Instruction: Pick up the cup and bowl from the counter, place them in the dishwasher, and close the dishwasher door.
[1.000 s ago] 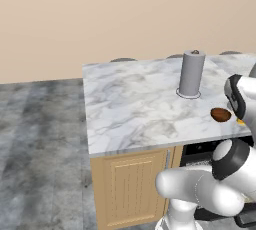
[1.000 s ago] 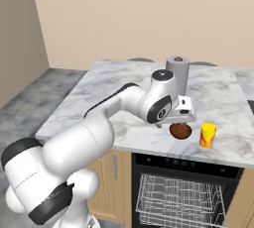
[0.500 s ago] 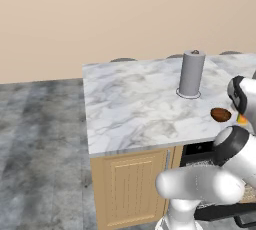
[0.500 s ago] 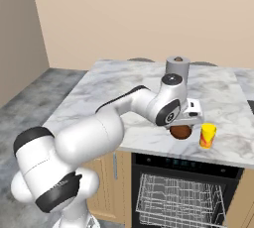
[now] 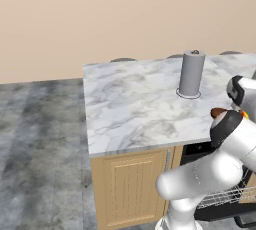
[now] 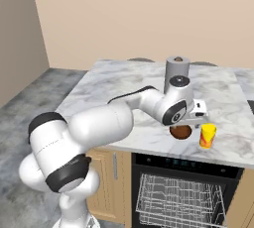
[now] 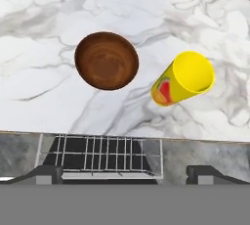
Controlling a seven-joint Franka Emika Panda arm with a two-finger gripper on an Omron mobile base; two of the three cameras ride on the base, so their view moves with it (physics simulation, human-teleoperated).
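Note:
The dark brown bowl point(image 7: 106, 60) sits upright on the marble counter point(image 7: 44, 97) near its front edge. To its right the yellow cup point(image 7: 183, 79) stands close by, not touching it. My gripper point(image 7: 126, 174) hangs above both, open, with its fingertips point(image 7: 45, 173) far apart and nothing between them. From the right base view the bowl point(image 6: 180, 131) lies just under my hand and the cup point(image 6: 207, 136) to its right. Below the counter edge the dishwasher point(image 6: 178, 199) stands open with its white wire rack showing. My arm partly hides the bowl point(image 5: 218, 112) in the left base view.
A tall grey cylinder point(image 6: 177, 68) stands on the counter behind the bowl, close to my wrist. Light wooden cabinets point(image 5: 132, 184) sit under the counter left of the dishwasher. The left half of the counter point(image 5: 125, 99) is bare marble. The floor is grey stone.
My hand has shifted a little to the right, from over the bowl's left side to above the bowl and cup. The bowl, cup and open jaws are unchanged.

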